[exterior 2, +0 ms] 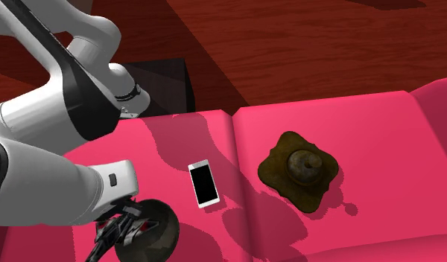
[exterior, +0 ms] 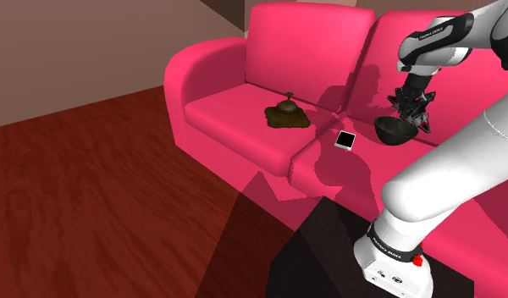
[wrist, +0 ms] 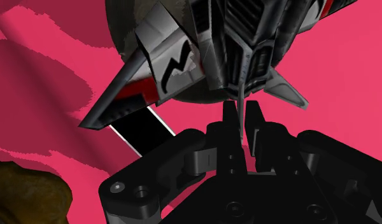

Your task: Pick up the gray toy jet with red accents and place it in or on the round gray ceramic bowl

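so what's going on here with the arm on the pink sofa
The white arm's black gripper is shut on a grey toy jet with red accents and holds it right over the dark round bowl on the pink sofa. The jet is at the bowl but not yet let go. A phone lies on the seat beside the bowl, and a brown lumpy object sits further along.

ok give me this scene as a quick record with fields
surface: pink sofa, seat cushions
gripper: shut on a thin fin of the toy jet
toy jet: grey with red accents, held just over the bowl; contact unclear
bowl: dark, round, on the cushion
phone: flat on the same cushion, beside the bowl
other: brown lumpy object with a knob, on the next cushion
task state: jet not yet released
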### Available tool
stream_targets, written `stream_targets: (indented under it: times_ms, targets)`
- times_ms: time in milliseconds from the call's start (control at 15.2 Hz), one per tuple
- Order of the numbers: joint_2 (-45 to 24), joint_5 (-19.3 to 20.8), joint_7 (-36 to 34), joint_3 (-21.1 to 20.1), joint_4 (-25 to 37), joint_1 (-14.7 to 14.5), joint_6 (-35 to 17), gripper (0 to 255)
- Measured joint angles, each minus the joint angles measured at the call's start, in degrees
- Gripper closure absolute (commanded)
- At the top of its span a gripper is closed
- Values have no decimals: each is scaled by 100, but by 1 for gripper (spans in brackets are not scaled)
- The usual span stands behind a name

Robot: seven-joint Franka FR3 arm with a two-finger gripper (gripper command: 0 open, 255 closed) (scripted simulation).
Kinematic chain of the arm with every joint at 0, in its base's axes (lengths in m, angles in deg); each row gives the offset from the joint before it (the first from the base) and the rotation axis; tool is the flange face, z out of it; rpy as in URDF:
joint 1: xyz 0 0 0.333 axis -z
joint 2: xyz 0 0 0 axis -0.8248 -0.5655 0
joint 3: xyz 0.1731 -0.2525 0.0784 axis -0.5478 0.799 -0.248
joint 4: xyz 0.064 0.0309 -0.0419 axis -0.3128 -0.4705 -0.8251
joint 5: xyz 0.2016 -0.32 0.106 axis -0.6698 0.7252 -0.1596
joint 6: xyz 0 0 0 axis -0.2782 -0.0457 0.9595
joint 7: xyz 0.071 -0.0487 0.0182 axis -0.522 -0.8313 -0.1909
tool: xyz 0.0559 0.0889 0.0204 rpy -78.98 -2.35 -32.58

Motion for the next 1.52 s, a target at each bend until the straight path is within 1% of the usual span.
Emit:
stream_targets:
  times_ms: [726,1122,1188,1518]
  targets:
    - [-431,-200,152,274,-580,-65,-943,255]
    - [-459,-215,158,287,-615,-72,-1002,255]
    - [-458,-214,157,287,-615,-72,-1002,0]
    - [-457,-214,156,284,-617,-74,-1002,0]
